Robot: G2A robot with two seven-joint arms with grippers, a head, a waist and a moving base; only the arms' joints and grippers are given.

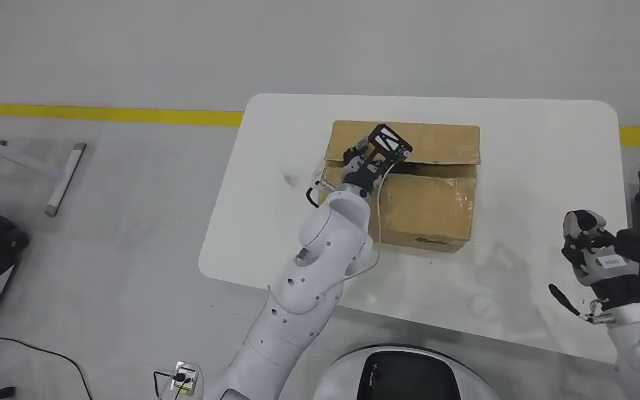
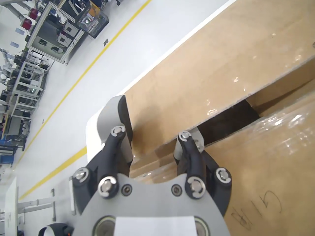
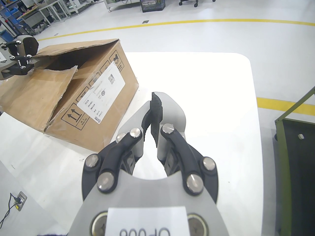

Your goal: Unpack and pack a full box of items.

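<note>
The left gripper, fingers spread, straddles a corner of one of two top flaps on the single cardboard box, mid-table. The right gripper, pads pressed together, holds nothing, well apart.

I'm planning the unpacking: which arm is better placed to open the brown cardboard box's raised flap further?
Left, probably. The left gripper is open at the raised flap of the brown cardboard box, a finger either side of its edge. The right gripper is shut, off to the side above the white table.
</note>
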